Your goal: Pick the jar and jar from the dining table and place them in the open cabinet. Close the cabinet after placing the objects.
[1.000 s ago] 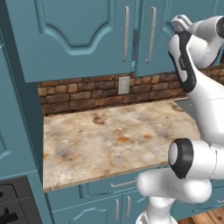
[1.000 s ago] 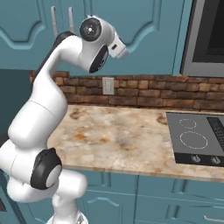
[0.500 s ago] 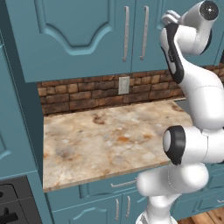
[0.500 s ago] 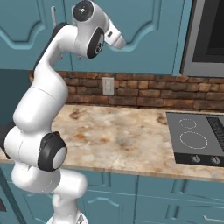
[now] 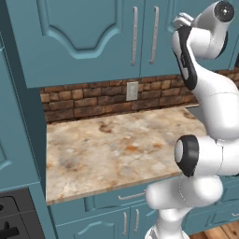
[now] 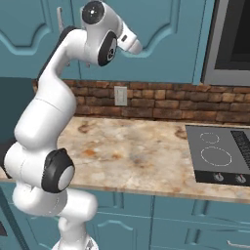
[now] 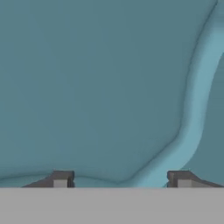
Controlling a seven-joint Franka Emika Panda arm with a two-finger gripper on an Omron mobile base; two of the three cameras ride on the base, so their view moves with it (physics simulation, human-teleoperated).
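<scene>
Light is even and soft, typical of a render, with no clear single source. In the left base view the counter is bright, while the tall cabinet side at its left end is dark. The brick wall sits in shade below the cabinets. The white arm shows smooth grey shading and no hard glare. All views are slightly soft and pixelated; the hand view is flat teal with a pale highlight along the door moulding at right.
</scene>
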